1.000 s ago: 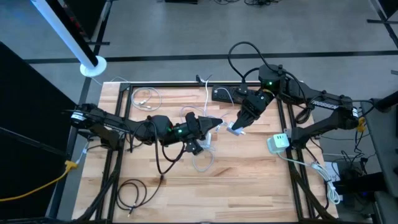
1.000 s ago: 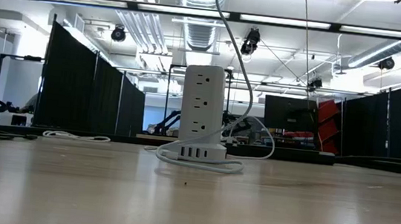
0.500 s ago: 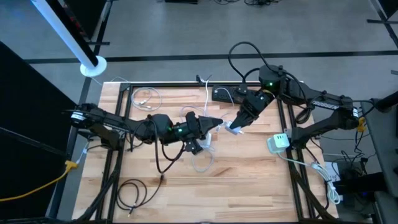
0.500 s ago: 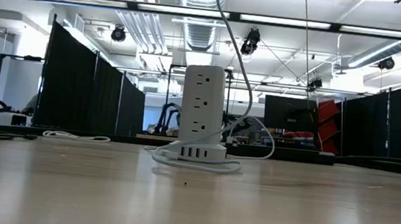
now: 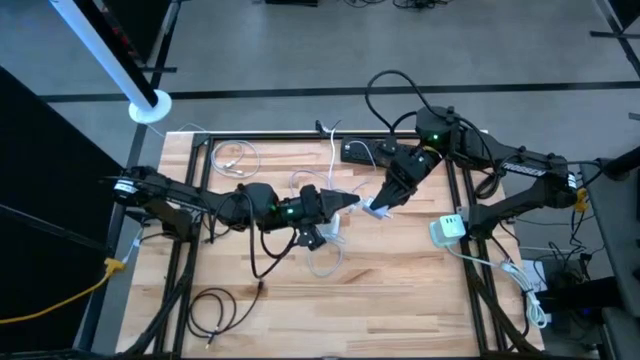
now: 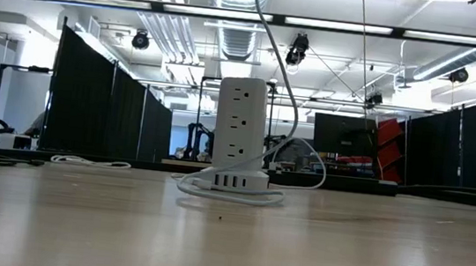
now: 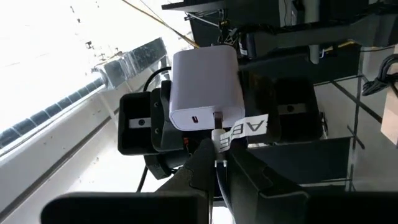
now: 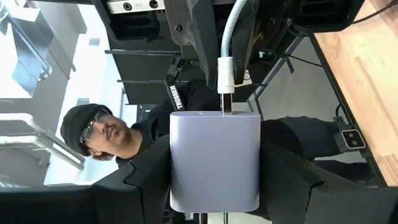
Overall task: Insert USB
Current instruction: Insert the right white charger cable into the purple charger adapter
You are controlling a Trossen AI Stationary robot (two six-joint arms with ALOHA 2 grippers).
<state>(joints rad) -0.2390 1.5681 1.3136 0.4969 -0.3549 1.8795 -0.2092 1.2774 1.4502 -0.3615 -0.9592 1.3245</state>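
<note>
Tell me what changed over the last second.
The left gripper, shut on the white USB cable plug, edged toward the white charger block held in the right gripper. The white power tower stayed put.

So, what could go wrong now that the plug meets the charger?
1. The plug sits at the port, not fully in it; pushing could scrape or bend it.
2. The right claw holds the charger only by its sides, so pressure may tilt it.
3. The left claw pinches the thin cable, which could slip.
</note>
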